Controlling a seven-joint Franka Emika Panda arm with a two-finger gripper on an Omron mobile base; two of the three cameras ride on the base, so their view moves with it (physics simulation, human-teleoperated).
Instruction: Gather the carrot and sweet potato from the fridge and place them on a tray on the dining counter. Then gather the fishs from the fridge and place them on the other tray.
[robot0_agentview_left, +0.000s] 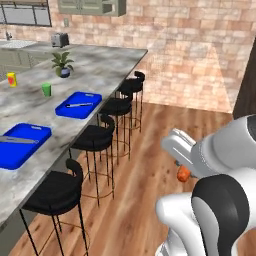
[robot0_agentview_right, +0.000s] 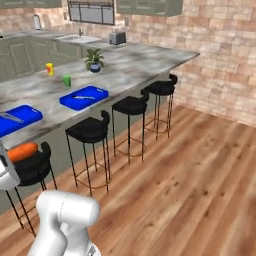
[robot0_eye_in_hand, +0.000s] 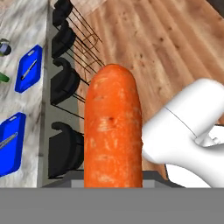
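Note:
My gripper (robot0_agentview_left: 183, 169) is shut on the carrot (robot0_eye_in_hand: 113, 131), a bright-orange root that rises up the middle of the hand view and covers the fingertips. The carrot's end (robot0_agentview_left: 183, 174) pokes out under the white hand, and its side (robot0_agentview_right: 22, 151) shows at the left edge of the right base view. The hand hangs over the wooden floor, apart from the dining counter (robot0_agentview_left: 100, 65). Two blue trays sit on that marble top, a far tray (robot0_agentview_left: 78, 104) and a near tray (robot0_agentview_left: 20, 142), each with a slim grey object on it. The sweet potato, fishs and fridge interior are out of view.
Several black stools (robot0_agentview_left: 95, 137) line the counter's edge between me and the trays. A potted plant (robot0_agentview_left: 62, 64), a green cup (robot0_agentview_left: 46, 89), a yellow cup (robot0_agentview_left: 12, 79) and a toaster (robot0_agentview_left: 60, 39) stand farther along. A tall black panel (robot0_agentview_left: 247, 85) borders the right.

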